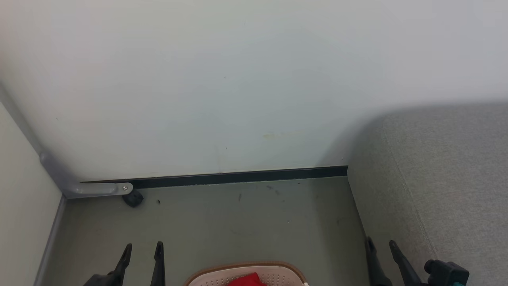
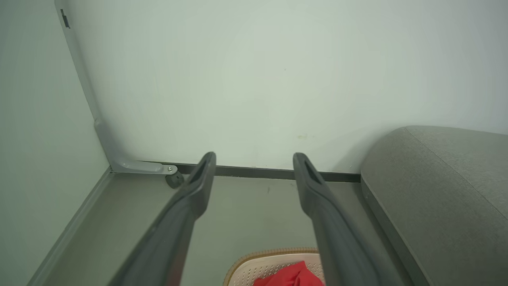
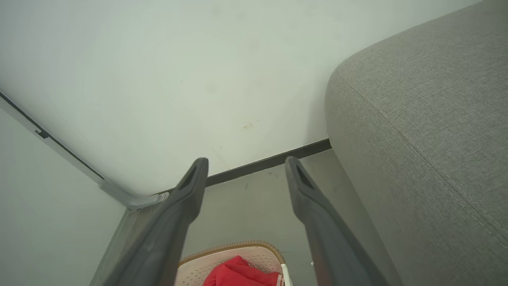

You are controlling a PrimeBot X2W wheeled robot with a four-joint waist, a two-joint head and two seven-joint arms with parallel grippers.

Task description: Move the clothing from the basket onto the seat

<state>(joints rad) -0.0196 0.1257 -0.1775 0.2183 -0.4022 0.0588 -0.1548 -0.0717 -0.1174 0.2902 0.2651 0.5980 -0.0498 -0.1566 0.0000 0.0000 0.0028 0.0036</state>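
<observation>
Left claw: my left claw (image 1: 143, 247) is at the lower left of the head view. Its two long dark fingers point up and stand wide apart with nothing between them. In the left wrist view the gap (image 2: 254, 159) frames floor and wall.
Right claw: my right claw (image 1: 381, 243) is at the lower right, fingers apart as well, gripping nothing. In the head view its tips overlap the front face of the seat; I cannot tell if they touch it.
Clothing: bright red soft clothing (image 1: 246, 280) lies bunched inside the basket. I see just the top of the heap at the bottom edge. In the right wrist view a white strip runs along its right side; I cannot tell if that is trim.
Basket: round cream-white perforated plastic basket with a brown rim (image 1: 246, 265) stands on the floor at bottom centre. It sits between my two claws and is cut off by the frame. It is near the seat.
Seat: large grey woven-fabric seat cushion (image 1: 436, 178) is on the right, with a rounded edge and a seam along it.
Floor: smooth grey-green floor (image 1: 238, 222) with a few dark scuffs.
Wall: plain pale wall (image 1: 238, 79) with a dark skirting strip (image 1: 238, 176) along its foot, running up to the seat.
Corner: a grey metal bracket (image 1: 91, 189) sits in the left corner, with a small black round knob (image 1: 133, 198) just beside its end.
</observation>
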